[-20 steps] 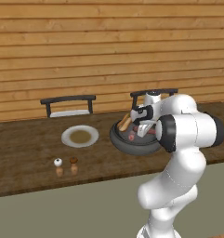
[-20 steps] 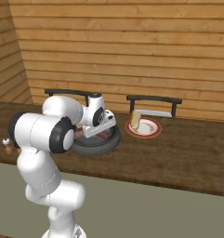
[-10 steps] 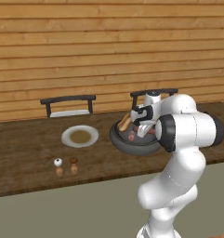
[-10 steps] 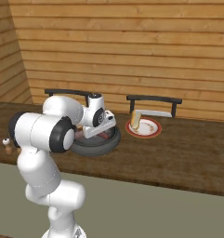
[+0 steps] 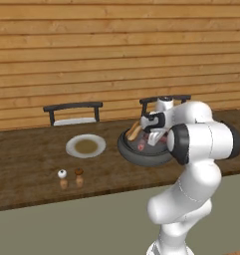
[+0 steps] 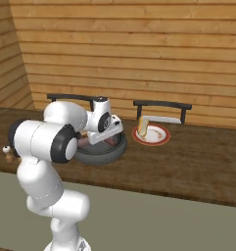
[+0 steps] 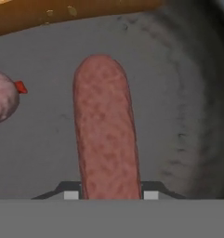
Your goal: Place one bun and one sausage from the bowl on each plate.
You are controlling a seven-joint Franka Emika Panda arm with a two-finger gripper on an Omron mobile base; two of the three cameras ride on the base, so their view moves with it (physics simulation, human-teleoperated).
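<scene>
The dark grey bowl [image 5: 136, 155] [image 6: 109, 153] sits on the wooden counter with my hand reaching down into it. In the hand view a reddish sausage [image 7: 106, 139] lies lengthwise on the bowl's floor [image 7: 187, 93]. My gripper [image 7: 111, 194] is shut on its near end, one fingertip pressed to each side. A bun [image 7: 62, 11] [image 5: 134, 130] lies along the bowl's far side, and another sausage [image 7: 2, 97] rests to the left. One white plate [image 5: 85, 146] stands bare left of the bowl. A second plate [image 6: 156, 137] right of the bowl carries a bun [image 6: 143, 126].
Two small shakers [image 5: 70, 178] stand near the counter's front edge, left of the bowl. Two dark chairs [image 5: 73, 112] [image 6: 161, 109] stand behind the counter, by the wooden wall. My white arm hangs over the bowl's right half.
The jaws have closed from wide open onto the sausage. The arm and the bowl have hardly moved.
</scene>
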